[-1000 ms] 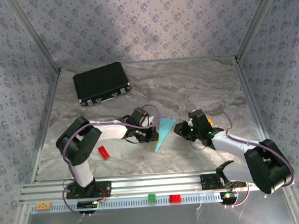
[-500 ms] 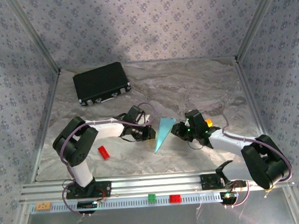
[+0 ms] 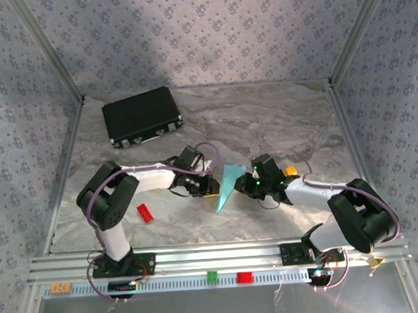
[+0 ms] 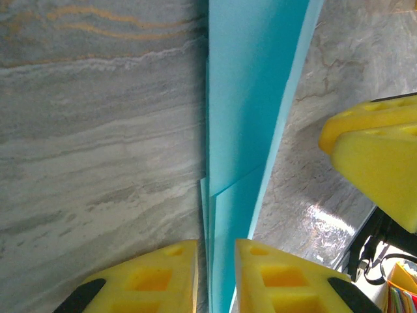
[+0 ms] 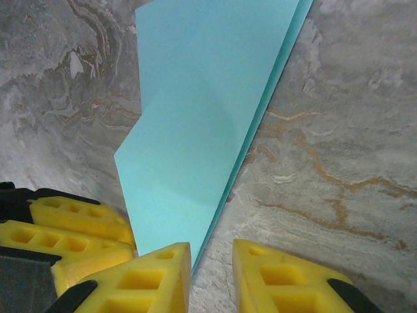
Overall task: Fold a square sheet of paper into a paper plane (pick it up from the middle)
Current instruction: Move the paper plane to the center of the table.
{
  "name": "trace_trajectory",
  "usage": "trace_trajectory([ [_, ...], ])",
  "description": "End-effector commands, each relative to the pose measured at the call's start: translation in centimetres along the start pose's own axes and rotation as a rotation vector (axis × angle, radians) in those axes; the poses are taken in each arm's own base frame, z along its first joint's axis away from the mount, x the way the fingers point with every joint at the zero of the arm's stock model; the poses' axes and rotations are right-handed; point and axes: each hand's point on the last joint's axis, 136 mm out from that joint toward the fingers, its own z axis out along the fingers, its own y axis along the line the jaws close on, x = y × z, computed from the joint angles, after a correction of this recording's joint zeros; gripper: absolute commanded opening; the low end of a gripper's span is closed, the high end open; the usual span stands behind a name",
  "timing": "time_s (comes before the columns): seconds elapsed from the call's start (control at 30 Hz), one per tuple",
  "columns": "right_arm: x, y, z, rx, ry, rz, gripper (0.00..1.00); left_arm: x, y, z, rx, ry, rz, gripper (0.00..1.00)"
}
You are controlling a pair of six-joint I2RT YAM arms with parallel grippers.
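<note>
top external view: a slim, pointed light-blue folded paper plane (image 3: pixel 227 185) sits just below the middle of the frame on the grey marbled tabletop (image 3: pixel 263 118), its narrow tip pointing to the lower left. the left gripper (image 3: pixel 211 187) meets it from the left and the right gripper (image 3: pixel 246 187) from the right, both low over the table. a black rectangular case (image 3: pixel 142 115) lies well apart in the upper left. a small red brick (image 3: pixel 145 213) lies left of centre, beside the left arm.

left wrist view: the paper plane (image 4: pixel 251 98) runs from the top of the frame down the middle, its layers stacked with a lighter edge on the right. it passes into the narrow slot of the left gripper (image 4: pixel 216 251) at the bottom, whose yellow foam fingers (image 4: pixel 153 274) sit loosely around the paper. a yellow finger of the right gripper (image 4: pixel 381 163) shows at the right edge.

right wrist view: the paper plane (image 5: pixel 195 130) spreads from the top centre and narrows toward the bottom. its lower edge enters the small gap of the right gripper (image 5: pixel 213 254), close against the left-hand finger. bare table shows in that gap, so i cannot tell whether it grips. the left gripper's yellow fingers (image 5: pixel 71 225) sit at the lower left, touching the paper.
</note>
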Motion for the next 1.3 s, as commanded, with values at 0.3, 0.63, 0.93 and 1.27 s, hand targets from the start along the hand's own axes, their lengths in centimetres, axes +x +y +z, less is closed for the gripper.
trace_trajectory([
  [0.3,1.4,-0.2,0.3,0.022,0.052,-0.014,0.23,0.3,-0.6,0.6,0.028,0.071,0.020,0.22],
  [0.63,2.0,0.9,0.7,-0.052,0.073,-0.022,0.18,0.7,-0.1,1.1,0.020,0.088,0.013,0.16],
  [0.93,2.6,0.3,1.3,-0.035,0.108,-0.016,0.18,0.8,-1.2,1.3,0.068,0.100,0.033,0.19],
  [1.27,2.8,-0.1,1.6,-0.024,0.118,-0.007,0.18,1.1,-1.8,1.6,0.103,0.121,0.052,0.21],
])
